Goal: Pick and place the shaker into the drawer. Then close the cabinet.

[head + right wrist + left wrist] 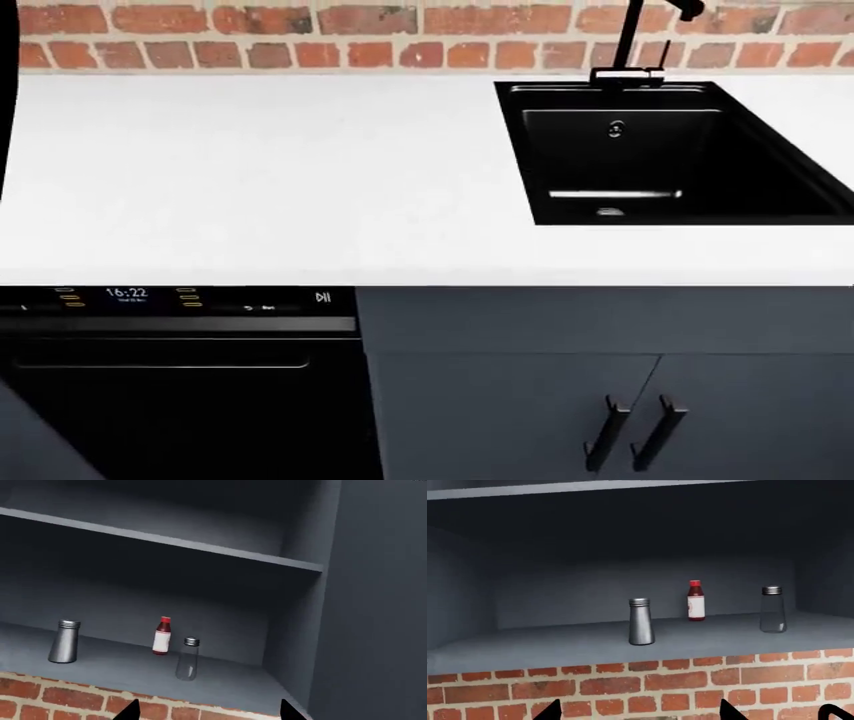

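Your left claw [639, 712] and right claw [208, 711] stood open and empty, facing the steel shaker [640, 622] upright on the shelf [560, 647].

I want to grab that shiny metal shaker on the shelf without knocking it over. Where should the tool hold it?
Probably around the lower middle of the metal shaker, coming straight in from the open front of the shelf. It stands upright and widens toward its base, so a level squeeze across the body should hold. The red bottle stands behind it, the glass shaker well aside.

Steel shaker [65, 641], red bottle [161, 636], glass shaker [188, 659], grey shelf [220, 682]
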